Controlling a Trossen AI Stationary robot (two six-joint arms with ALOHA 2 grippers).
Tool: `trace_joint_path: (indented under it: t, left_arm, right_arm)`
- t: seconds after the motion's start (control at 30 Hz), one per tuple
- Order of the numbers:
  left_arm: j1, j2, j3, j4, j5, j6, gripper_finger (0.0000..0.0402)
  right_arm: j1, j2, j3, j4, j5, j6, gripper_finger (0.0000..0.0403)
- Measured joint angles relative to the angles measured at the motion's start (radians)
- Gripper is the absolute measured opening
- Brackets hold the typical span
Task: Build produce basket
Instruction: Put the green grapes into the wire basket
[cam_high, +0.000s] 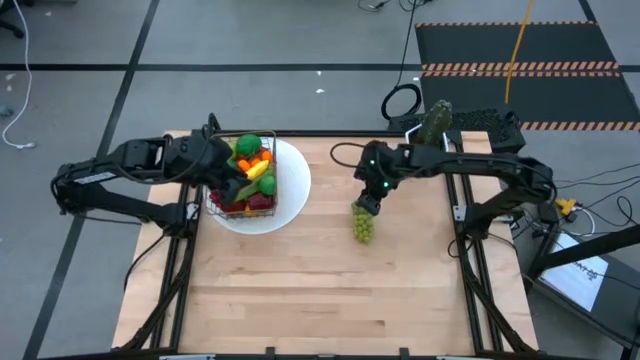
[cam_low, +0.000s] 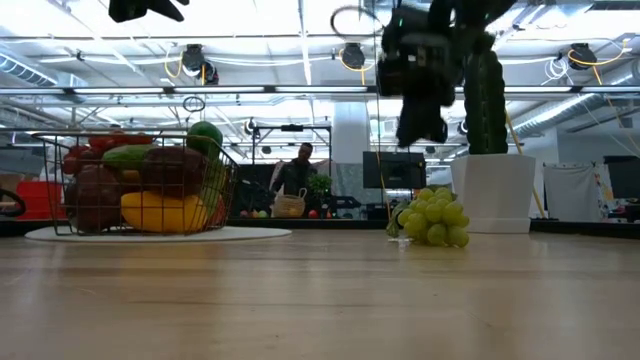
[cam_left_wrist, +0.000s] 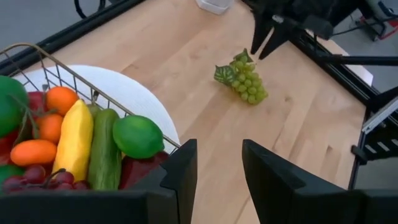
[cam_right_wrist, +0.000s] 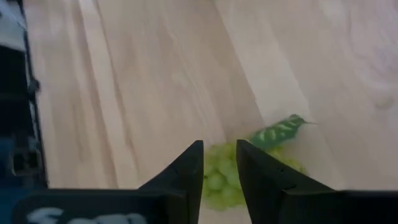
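Note:
The dark wire basket (cam_high: 244, 178) stands on a round white plate (cam_high: 292, 190) at the table's far left. It holds a yellow banana, cucumber, lime, oranges and red fruit (cam_left_wrist: 74, 146). In the low view the basket (cam_low: 140, 185) is heaped full. My left gripper (cam_left_wrist: 219, 165) hovers open above the basket's right rim (cam_high: 235, 182). A bunch of green grapes (cam_high: 362, 226) with a leaf (cam_right_wrist: 280, 130) lies on the bare wood right of the plate. My right gripper (cam_right_wrist: 219, 163) hangs open just above the grapes (cam_low: 435, 220), fingers pointing down, clear of them (cam_low: 420, 125).
A green cactus in a white pot (cam_low: 493, 190) stands at the far right corner (cam_high: 435, 120), behind the grapes. The near half of the wooden table (cam_high: 320, 300) is bare boards. A person (cam_low: 298, 175) stands far off in the room.

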Motion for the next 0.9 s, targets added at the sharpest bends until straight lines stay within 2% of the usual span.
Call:
trace_joint_path:
  t: [0.1,0.23,0.33,0.63,0.9]
  left_arm:
    - [-0.012,0.007,0.000,0.000,-0.022,-0.027,0.0127]
    - [-0.023,0.012,0.000,0.000,-0.058,-0.047,0.0127]
    - [-0.023,0.025,0.000,0.000,-0.077,-0.046,0.0127]
    - [-0.022,0.052,0.000,-0.001,-0.077,-0.042,0.0127]
    - [-0.022,0.062,0.000,0.001,-0.078,-0.022,0.0127]
  right_arm:
    - [-0.044,0.038,-0.021,-0.002,-0.049,-0.104,0.0095]
    - [-0.082,0.067,-0.035,0.007,-0.055,-0.296,0.0098]
    - [-0.111,0.076,-0.053,0.030,-0.059,-0.365,0.0096]
    - [-0.176,0.079,-0.169,0.122,-0.153,-0.331,0.0097]
    - [-0.179,0.079,-0.247,0.301,-0.154,-0.239,0.0118]
